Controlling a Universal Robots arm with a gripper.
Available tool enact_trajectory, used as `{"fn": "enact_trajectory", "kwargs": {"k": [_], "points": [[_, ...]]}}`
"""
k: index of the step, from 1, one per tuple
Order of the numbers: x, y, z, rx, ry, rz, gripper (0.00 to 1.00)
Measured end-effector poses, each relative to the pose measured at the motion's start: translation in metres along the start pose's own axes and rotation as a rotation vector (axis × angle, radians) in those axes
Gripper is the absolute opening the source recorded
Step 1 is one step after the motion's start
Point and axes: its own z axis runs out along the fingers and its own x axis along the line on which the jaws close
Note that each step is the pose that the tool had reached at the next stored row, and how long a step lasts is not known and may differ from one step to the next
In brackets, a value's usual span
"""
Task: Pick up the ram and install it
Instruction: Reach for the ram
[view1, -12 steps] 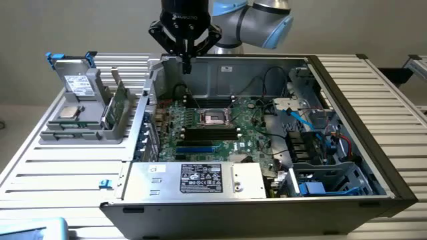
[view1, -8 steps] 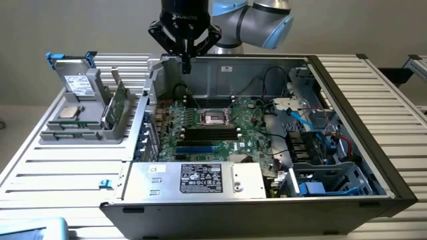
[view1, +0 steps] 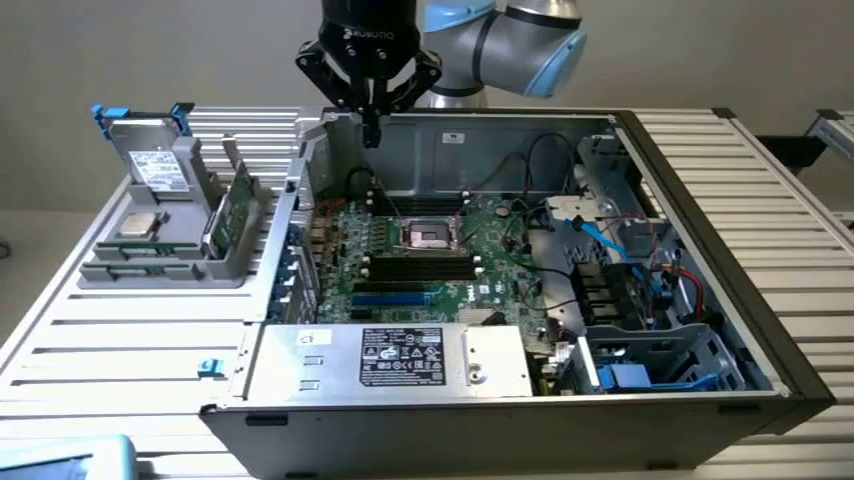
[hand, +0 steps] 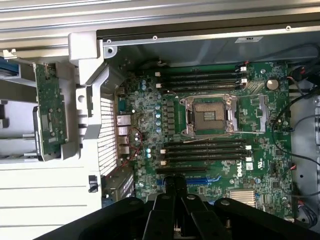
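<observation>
The ram (view1: 238, 210) (hand: 50, 112) is found outside the computer case (view1: 721, 230) (hand: 200, 47), stood on its long edge in a grey holder (view1: 147, 272) on the slatted table (view1: 80, 340), at the exterior view's left. Its long axis is seen running from the near side of that view toward the far side. The board is leaned slightly rather than held fully upright. Its flat green face is turned toward the case wall. In the wrist view its length is seen lying at right angles to the black memory slots (view1: 420, 266) (hand: 205, 150) on the motherboard (view1: 514, 250) (hand: 150, 130). The ram is well apart from those slots, and the case wall is placed between them.

A processor chip (view1: 140, 222) is laid flat in the same holder, just beside the ram. A drive with blue handles (view1: 154, 160) is stood behind it.

The gripper (view1: 370, 128) (hand: 175, 181) is hung above the inside of the case, over the motherboard, near the processor socket (view1: 430, 235) (hand: 210, 115). Its fingers (hand: 169, 186) are pressed together, tip to tip, and nothing is clamped between them. No part of the case, the motherboard or the ram is touched by it. The ram is left untouched in its holder and no slot is filled by it.
</observation>
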Motion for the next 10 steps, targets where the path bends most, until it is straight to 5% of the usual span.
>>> {"fn": "enact_trajectory", "kwargs": {"k": [3,10], "points": [[0.0,0.0,0.0001,0.0,0.0,0.0,0.11],[0.031,-0.0023,0.0016,-0.0003,-0.0031,0.0,0.11]]}}
